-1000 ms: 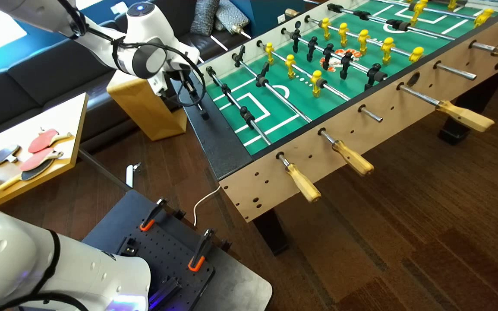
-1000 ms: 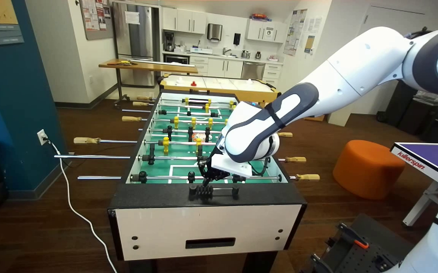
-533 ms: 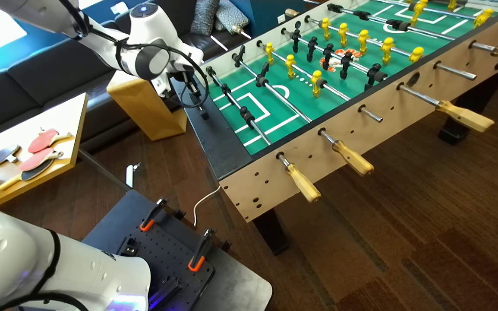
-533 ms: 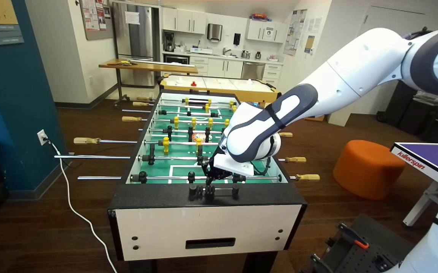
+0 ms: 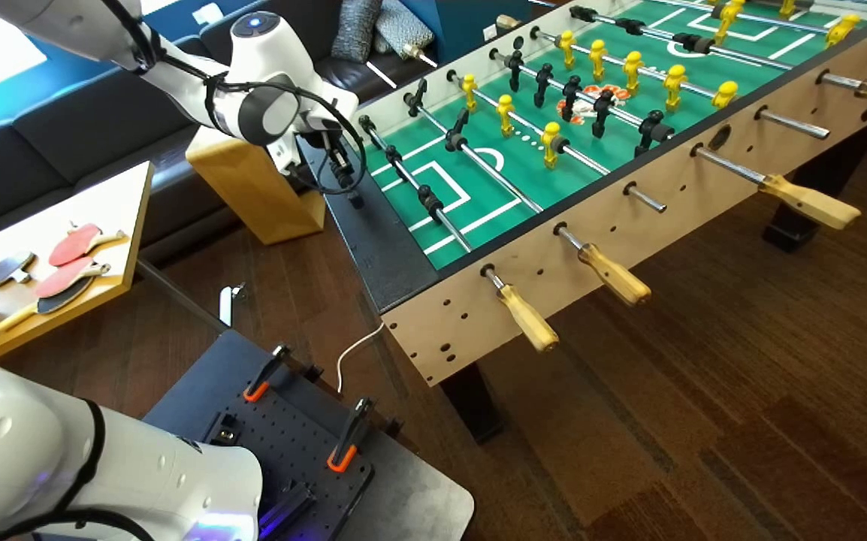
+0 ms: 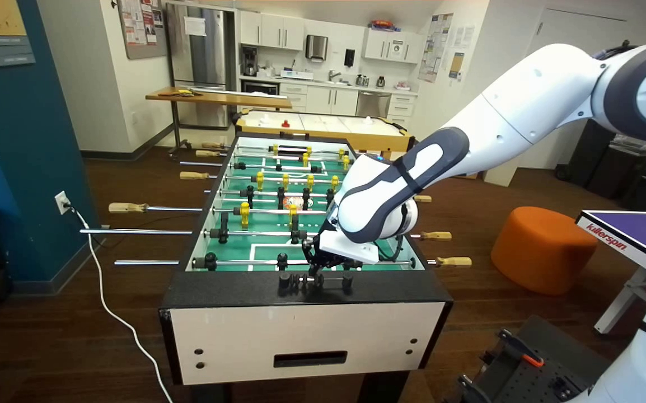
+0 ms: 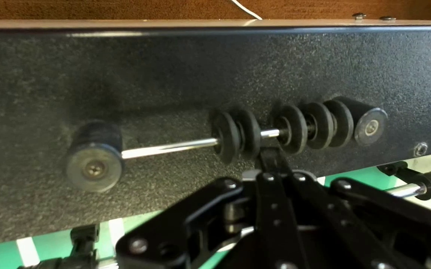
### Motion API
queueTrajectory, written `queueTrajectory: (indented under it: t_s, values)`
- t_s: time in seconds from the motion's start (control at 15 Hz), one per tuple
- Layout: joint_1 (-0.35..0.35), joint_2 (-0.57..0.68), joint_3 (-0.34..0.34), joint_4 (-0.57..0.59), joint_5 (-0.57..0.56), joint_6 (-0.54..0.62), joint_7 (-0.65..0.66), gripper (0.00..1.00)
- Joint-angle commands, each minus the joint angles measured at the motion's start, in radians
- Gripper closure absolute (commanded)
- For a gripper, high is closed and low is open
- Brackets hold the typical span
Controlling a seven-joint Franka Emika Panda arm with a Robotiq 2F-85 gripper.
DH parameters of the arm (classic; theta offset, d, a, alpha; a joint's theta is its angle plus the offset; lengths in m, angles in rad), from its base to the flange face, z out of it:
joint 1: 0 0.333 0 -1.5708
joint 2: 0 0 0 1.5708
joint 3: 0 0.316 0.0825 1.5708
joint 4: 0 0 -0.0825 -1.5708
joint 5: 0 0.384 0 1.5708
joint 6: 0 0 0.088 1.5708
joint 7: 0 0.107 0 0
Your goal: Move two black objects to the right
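Observation:
The black score discs sit on a thin metal rod (image 7: 169, 148) on the black end ledge of a foosball table. In the wrist view, two black discs (image 7: 250, 133) stand together near the rod's middle. Three more black discs (image 7: 318, 125) stand by the right end post (image 7: 371, 127). My gripper (image 7: 270, 152) is shut and empty, its tips in the gap between the groups. They are close against the two-disc group; contact is hard to tell. In an exterior view, the gripper (image 6: 313, 271) is over the ledge, with the two discs (image 6: 319, 281) on its right.
The other end post (image 7: 95, 160) stands at the rod's left in the wrist view. Foosball rods with black players (image 6: 282, 261) lie just behind the ledge (image 6: 216, 288), under the arm. A wooden handle (image 5: 527, 317) sticks out at the table's side.
In the exterior view facing the table's end, my gripper has moved right. Two discs have slid right along the rod with it, opening a gap from the other discs.

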Motion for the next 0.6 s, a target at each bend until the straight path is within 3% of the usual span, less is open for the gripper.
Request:
queueTrajectory:
  t_s: [0.0,0.53]
  values:
    - [0.004,-0.024,-0.011,-0.039,0.008,0.025,-0.009,1.0]
    - [0.012,-0.077,-0.056,-0.125,-0.01,0.008,0.016,1.0]
